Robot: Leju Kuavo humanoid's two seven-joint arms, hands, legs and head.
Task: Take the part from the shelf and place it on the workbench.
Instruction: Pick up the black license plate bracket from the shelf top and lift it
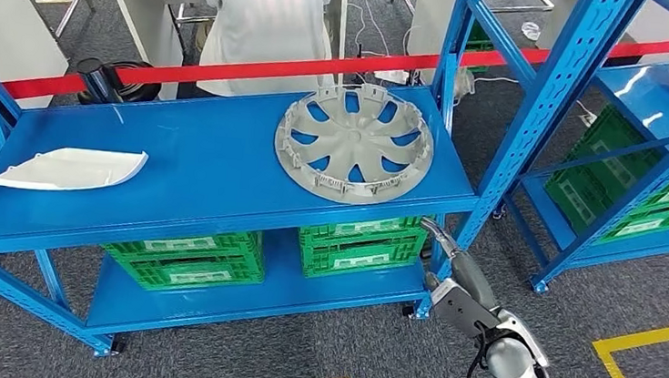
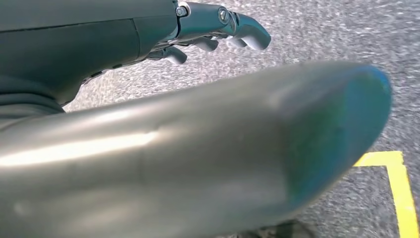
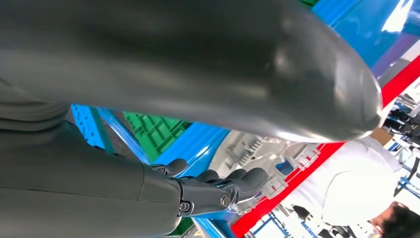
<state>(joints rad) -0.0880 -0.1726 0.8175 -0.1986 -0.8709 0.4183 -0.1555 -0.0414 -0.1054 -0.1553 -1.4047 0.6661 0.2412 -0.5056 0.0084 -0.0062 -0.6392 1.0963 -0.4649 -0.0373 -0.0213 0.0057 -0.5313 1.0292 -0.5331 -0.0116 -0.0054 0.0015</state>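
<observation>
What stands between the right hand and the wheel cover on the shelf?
Nothing visible blocks it. The right hand is just below the shelf's front edge, and the wheel cover lies uncovered on the top deck above it.

A workshop or warehouse floor: blue steel racking (image 1: 519, 123), green parts crates (image 1: 361, 244), yellow floor tape (image 1: 625, 374) and red barrier tape (image 1: 259, 68).

A: What's on the blue shelf (image 1: 215, 156)?
B: On its top board, a grey wheel cover (image 1: 354, 142) lies flat toward the right, and a white curved panel (image 1: 68, 168) lies at the left.
A: And below?
B: Green crates (image 1: 186, 260) stand on the lower board, side by side.
</observation>
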